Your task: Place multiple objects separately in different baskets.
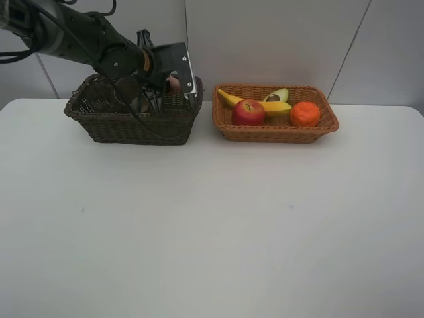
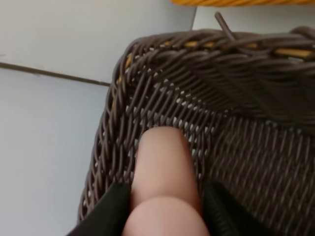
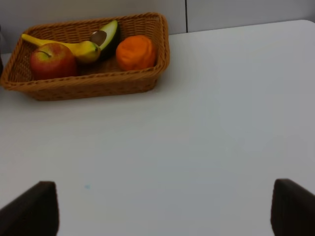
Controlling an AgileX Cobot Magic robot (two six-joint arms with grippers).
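The left gripper (image 2: 165, 216) is clamped on a pink bottle (image 2: 162, 177), holding it low inside a corner of the dark basket (image 1: 132, 126), likely to set it apart from the fruit. The right gripper (image 3: 162, 209) stands wide apart and empty; ahead of it the tan basket (image 3: 88, 86) holds the banana (image 3: 81, 48), apple (image 3: 51, 60), avocado (image 3: 107, 35) and tangerine (image 3: 136, 51).

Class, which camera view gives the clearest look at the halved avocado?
The right wrist view: the halved avocado shows its pit and green flesh. The exterior high view shows it smaller, behind the banana. The left wrist view misses it.
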